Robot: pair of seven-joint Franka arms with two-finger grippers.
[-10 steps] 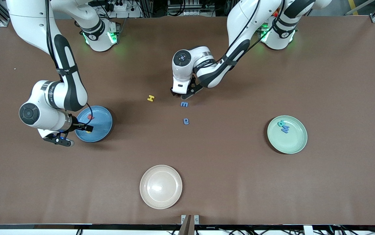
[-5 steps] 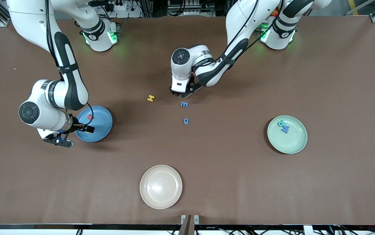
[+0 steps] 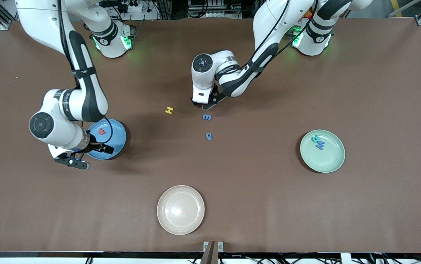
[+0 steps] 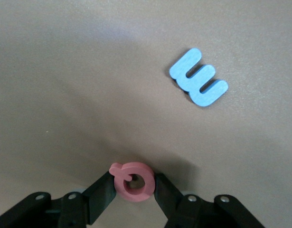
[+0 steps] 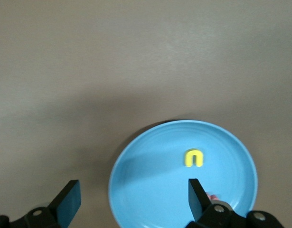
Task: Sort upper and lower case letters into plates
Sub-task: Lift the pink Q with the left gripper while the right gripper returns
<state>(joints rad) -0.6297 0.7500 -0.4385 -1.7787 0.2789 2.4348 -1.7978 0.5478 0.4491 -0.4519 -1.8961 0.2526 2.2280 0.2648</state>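
Observation:
My left gripper (image 4: 134, 186) is shut on a small pink ring-shaped letter (image 4: 122, 183) that lies on the brown table, hidden under the hand (image 3: 203, 105) in the front view. A blue "m" (image 4: 198, 77) (image 3: 206, 117) lies close by, with a blue "e" (image 3: 209, 136) nearer the camera and a yellow "H" (image 3: 169, 110) toward the right arm's end. My right gripper (image 5: 132, 202) (image 3: 92, 157) hangs open over the blue plate's (image 5: 150, 166) (image 3: 115, 134) rim. That plate holds a yellow letter (image 5: 193, 158) and a red one (image 3: 102, 131). The mint plate (image 3: 329, 159) holds a teal and a blue letter (image 3: 319, 143).
A cream-beige plate (image 3: 180, 209) sits near the table's front edge, with nothing in it. The brown table (image 3: 269, 205) holds a few loose letters between the plates.
The left jaws have closed onto the pink letter. The right arm has shifted a little toward the front camera, and its fingers now cover the yellow letter in the front view.

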